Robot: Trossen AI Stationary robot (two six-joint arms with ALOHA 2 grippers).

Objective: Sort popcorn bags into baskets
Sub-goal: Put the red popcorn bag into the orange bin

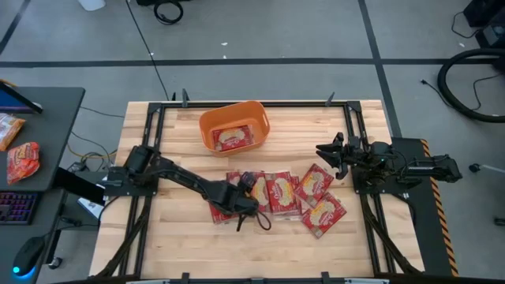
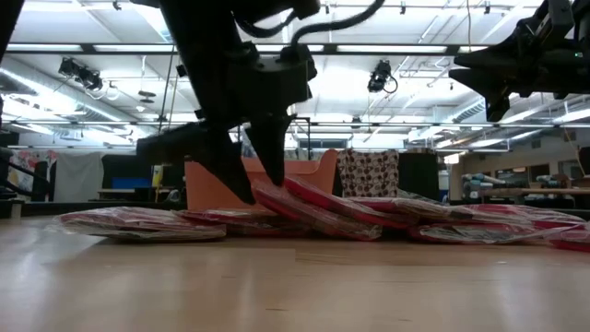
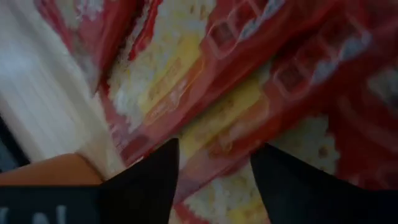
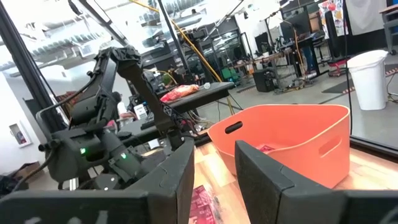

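Pincer of left arm (image 2: 251, 189), spread, tips pressing on popcorn bags (image 2: 313, 210); right pincer (image 1: 335, 154) parted, idle.

red popcorn bags (image 1: 296, 193) strewn, orange basket (image 1: 207, 125)

A dark side desk (image 1: 55, 102) stands left of the wooden table (image 1: 166, 237) — on it a keyboard (image 1: 16, 207) and two snack packets (image 1: 24, 160); a white bin (image 4: 369, 78) stands beyond.

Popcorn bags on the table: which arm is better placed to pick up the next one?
Left. The left gripper is down at the pile, fingers open astride a popcorn bag. The right gripper hangs raised near the table's right edge, away from the bags.
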